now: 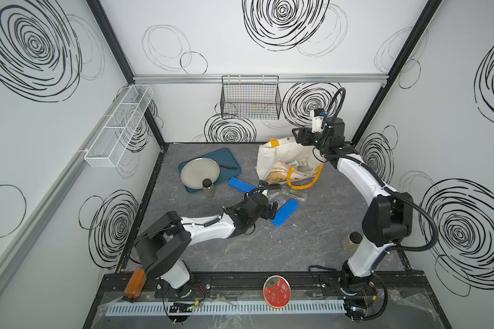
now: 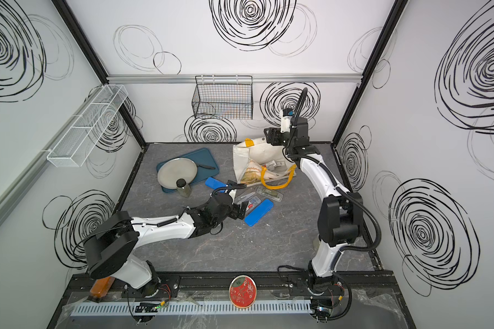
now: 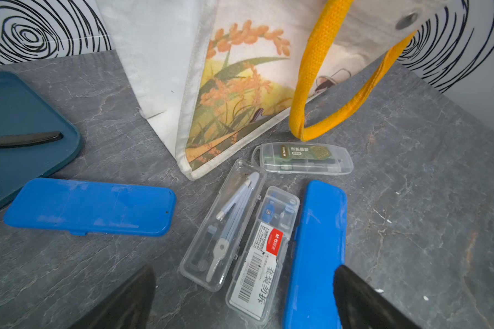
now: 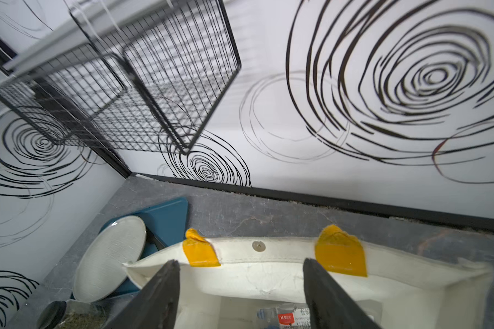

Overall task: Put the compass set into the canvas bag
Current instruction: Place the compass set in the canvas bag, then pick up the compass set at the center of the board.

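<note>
Your right jaws hang over the open mouth of the canvas bag point(image 4: 268, 256), parted, with nothing between them. The bag point(image 1: 265, 159) stands at the back right of the bench point(image 1: 268, 250), with its printed front sagging forward. Its yellow handle point(image 3: 311, 71) droops down to the bench.

One compass set point(image 4: 283, 316), a clear case with a red label, already lies inside on the bag floor. It shows through the mouth in both top views point(image 1: 297, 163) point(image 2: 275, 163).

Your left jaws are spread wide and empty, low over the bench just in front of the bag. The left wrist view shows three more clear cases there:
- The white-compass case point(image 3: 223, 225) and the barcode case point(image 3: 264, 253) lie side by side, touching.
- The green-label case point(image 3: 304, 158) lies just beside the handle loop, near the bag's bottom corner.

A blue case point(image 3: 315, 250) lies against the barcode case, and one left finger sits over its end; I can't tell if they touch. A second blue case point(image 3: 89, 206) lies apart, near the teal tray point(image 1: 211, 152). The tray carries a plate point(image 1: 200, 172) and a black knife point(image 1: 227, 165). A jar point(image 1: 208, 187) stands at the tray's front edge.
</note>
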{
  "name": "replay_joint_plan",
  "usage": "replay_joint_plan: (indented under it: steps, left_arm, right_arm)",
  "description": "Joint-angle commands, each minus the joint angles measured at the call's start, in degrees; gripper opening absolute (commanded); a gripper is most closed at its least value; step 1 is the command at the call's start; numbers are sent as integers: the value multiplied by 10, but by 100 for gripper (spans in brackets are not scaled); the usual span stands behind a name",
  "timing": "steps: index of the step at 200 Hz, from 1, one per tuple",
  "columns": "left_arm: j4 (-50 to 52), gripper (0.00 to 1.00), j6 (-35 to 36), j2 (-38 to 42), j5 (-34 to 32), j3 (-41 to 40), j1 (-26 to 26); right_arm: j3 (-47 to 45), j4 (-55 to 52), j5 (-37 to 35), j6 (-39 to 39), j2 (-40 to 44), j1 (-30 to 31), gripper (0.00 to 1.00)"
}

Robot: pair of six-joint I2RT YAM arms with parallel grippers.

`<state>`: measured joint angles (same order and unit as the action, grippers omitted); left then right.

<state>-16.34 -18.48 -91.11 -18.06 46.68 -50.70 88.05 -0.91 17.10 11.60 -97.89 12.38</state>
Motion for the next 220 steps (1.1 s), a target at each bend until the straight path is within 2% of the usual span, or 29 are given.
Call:
replay_joint_plan:
  steps: [1, 57, 123, 167, 220]
  left_arm:
    - [11, 99, 24, -10, 17, 26, -3]
    - [114, 99, 22, -45, 31, 86, -16]
    - [212, 99, 13, -99, 42, 157, -63]
    - [271, 98, 7, -176, 77, 229, -78]
    - [344, 97, 24, -249, 111, 304, -72]
  right_arm:
    - [-45, -8, -6, -5, 63, 5, 71]
    - [-236, -76, -117, 17, 256, 6, 71]
    - [-404, -183, -229, 104, 461, 8, 69]
    - [-460, -210, -220, 143, 495, 8, 69]
    - [-525, -171, -172, 164, 493, 10, 69]
